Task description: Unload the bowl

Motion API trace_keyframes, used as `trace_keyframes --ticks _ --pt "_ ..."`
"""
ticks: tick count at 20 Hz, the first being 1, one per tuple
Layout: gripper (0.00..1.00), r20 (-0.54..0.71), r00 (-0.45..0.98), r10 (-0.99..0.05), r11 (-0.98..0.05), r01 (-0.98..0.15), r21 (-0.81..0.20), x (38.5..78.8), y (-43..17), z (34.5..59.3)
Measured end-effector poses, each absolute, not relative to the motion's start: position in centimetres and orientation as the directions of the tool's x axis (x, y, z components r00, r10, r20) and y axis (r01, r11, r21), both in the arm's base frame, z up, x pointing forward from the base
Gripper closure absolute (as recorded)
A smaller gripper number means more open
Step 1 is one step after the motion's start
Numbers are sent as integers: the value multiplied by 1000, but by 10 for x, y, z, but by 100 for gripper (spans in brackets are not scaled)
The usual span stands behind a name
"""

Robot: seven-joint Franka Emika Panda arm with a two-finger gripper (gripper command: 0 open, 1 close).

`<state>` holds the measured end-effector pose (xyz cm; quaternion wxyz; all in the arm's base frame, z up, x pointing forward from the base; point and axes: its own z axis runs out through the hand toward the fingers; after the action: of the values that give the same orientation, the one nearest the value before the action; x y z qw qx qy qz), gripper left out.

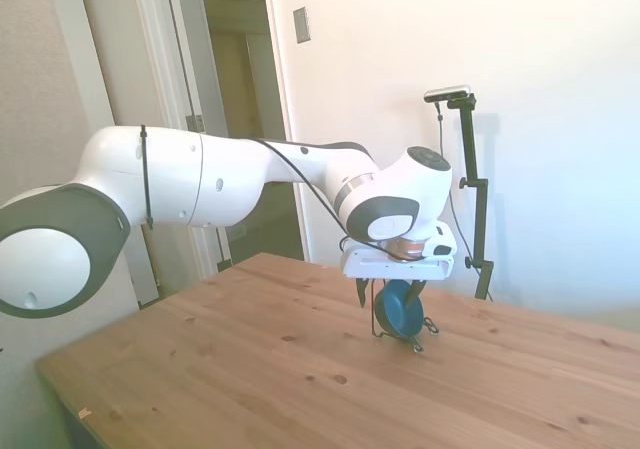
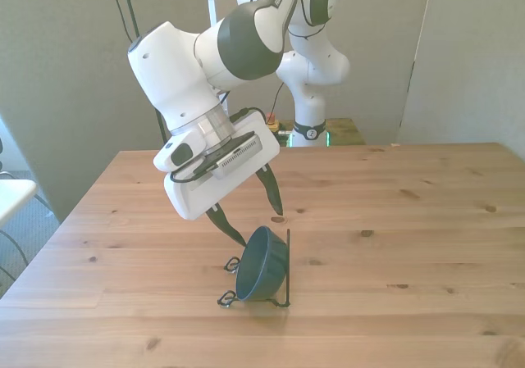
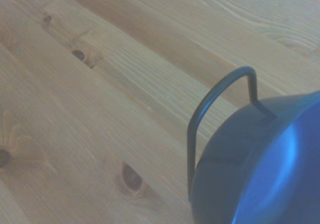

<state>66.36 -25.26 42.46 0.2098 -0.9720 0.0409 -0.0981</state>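
So the bowl (image 2: 262, 263) is sitting on edge in the thin black wire rack (image 2: 283, 286), tipped so its open side faces the front view's left and a bit upward. The rack's tall upright loop (image 2: 289, 257) runs up right against the bowl's back, on the side toward the front view's right, and the little curled wire feet (image 2: 229, 296) poke out on the table (image 2: 410, 245) at the bowl's open side. The rack stands on the wooden table, roughly mid-width and toward the camera-side edge in the front view.

The gripper (image 2: 252, 208) hangs just above the bowl, tilted, with its two dark fingers (image 2: 271, 189) spread apart. One finger tip reaches down to the bowl's upper rim on the open side and looks like it's touching or nearly touching it; I can't tell which. The other finger is higher, above the bowl and clear of it. Nothing is pinched between them.

In the side view the bowl (image 1: 400, 309) shows up dark teal right below the gripper (image 1: 390, 287), with the rack (image 1: 415, 337) wire under and beside it on the table (image 1: 250, 369).

The wrist view is close in: the bowl (image 3: 260, 169) with a bluish sheen, the rack's wire loop (image 3: 210, 104) arching over and beside its outer wall, and knotty wood planks (image 3: 100, 84) around it.
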Motion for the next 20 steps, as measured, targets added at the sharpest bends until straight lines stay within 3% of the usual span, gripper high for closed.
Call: trace_keyframes --ticks 7,8,13,20 --pt "0 179 984 -18 -892 65 -447 677 -246 412" --pt "100 185 983 -4 -890 81 -449 678 -244 413" --pt "100 213 977 22 -882 119 -456 679 -243 415" --pt "100 244 968 -66 -866 66 -496 673 -245 403"
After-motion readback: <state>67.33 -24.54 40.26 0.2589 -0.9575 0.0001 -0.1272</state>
